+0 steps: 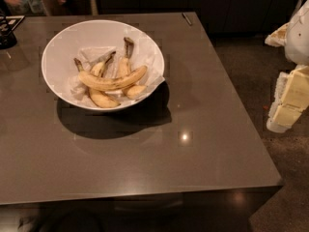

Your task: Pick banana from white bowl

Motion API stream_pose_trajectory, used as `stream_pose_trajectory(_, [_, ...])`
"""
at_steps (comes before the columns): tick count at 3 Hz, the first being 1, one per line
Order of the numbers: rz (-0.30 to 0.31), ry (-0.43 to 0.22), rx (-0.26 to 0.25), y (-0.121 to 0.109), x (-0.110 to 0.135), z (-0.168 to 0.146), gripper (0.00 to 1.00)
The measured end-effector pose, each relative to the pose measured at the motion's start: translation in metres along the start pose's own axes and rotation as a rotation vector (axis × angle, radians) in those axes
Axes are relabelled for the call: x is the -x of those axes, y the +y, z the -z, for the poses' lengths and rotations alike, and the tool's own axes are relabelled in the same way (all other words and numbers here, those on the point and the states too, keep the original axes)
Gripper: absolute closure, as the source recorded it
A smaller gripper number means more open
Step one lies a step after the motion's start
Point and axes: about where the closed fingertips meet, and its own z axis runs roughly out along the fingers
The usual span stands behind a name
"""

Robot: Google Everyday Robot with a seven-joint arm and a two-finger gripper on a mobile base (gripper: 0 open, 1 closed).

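**Banana lies far left of the tool, lengthwise toward it**

The tool (289, 98) hangs at the right edge of the scene, beyond the right side of the counter (203, 153) and well apart from everything on it. It is fully open, and nothing shows in its hold.

The banana (113, 82) rests inside the white bowl (58, 42) on the far left part of the counter. It lies on top, crossing the shorter bananas (104, 99) and the paper lining (94, 54) under it. Its long axis runs left to right, so its right end points roughly at the tool. My judgement is that the reach must travel left across the counter, then come down over the middle of the banana, closing across its width from near to far.
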Motion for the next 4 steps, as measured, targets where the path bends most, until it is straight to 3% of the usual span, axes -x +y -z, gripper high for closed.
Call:
stream_pose_trajectory(2, [0.016, 0.010, 0.001, -0.001, 0.008, -0.001, 0.00])
stream_pose_trajectory(4, [0.103, 0.064, 0.070, -0.010, 0.054, -0.026, 0.00])
